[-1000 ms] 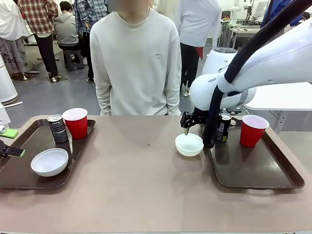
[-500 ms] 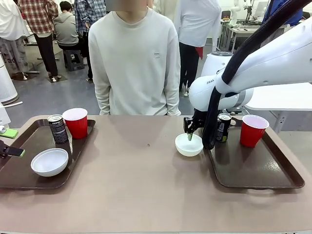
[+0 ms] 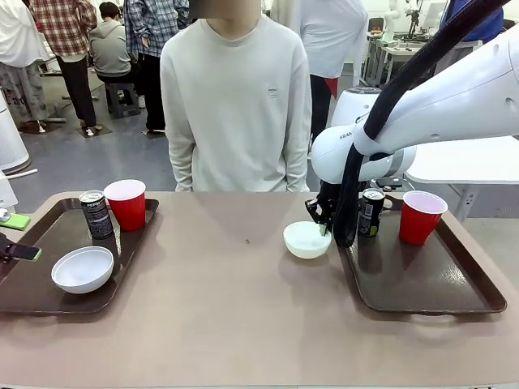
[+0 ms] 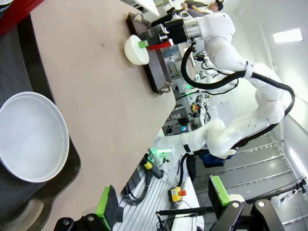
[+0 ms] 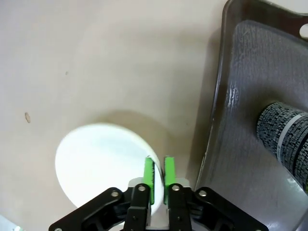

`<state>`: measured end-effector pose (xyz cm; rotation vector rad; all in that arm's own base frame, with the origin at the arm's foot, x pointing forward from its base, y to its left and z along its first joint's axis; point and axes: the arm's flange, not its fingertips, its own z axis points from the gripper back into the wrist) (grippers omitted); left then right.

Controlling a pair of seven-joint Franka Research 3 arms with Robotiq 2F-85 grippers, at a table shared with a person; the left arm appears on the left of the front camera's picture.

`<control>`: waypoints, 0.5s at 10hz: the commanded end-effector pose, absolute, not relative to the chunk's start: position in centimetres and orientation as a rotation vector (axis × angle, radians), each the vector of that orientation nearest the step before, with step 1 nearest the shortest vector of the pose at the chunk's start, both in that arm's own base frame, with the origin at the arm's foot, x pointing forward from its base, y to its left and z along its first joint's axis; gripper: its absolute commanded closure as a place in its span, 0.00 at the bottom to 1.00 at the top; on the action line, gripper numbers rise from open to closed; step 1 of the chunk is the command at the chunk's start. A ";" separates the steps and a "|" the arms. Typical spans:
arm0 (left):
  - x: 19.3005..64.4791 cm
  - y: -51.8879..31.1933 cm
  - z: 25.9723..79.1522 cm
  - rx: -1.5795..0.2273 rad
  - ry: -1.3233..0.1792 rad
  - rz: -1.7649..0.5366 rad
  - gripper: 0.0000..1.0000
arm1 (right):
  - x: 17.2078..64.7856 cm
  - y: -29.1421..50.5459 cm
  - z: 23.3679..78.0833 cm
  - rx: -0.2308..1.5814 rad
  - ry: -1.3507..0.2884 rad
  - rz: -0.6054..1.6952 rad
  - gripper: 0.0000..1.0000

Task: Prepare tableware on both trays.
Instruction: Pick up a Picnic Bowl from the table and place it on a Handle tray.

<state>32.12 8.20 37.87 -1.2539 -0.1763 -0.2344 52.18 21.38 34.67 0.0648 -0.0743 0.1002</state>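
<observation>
My right gripper is shut on the right rim of a small white bowl, just left of the right tray. The bowl looks tipped slightly and casts a shadow on the table. That tray holds a dark can and a red cup. The left tray carries a can, a red cup and a white bowl. My left gripper hangs open above the left tray's near end, with nothing between its fingers.
A person in a pale sweater stands at the far side of the table, hands down. The brown tabletop between the trays is bare except for the white bowl. Other people and furniture stand farther back.
My right gripper has closed its fingers onto the bowl's rim. The bowl has shifted a little to the left. The left arm has not moved.
</observation>
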 end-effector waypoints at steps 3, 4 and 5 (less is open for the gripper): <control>31.9 8.5 37.9 -1.259 -0.182 -0.253 0.00 | 51.3 21.6 36.2 0.011 -0.086 0.121 1.00; 31.9 8.5 37.9 -1.259 -0.182 -0.253 0.00 | 48.3 21.2 38.1 -0.009 -0.095 0.181 1.00; 31.9 8.5 37.9 -1.259 -0.182 -0.253 0.00 | 44.7 20.4 39.8 -0.015 -0.112 0.241 1.00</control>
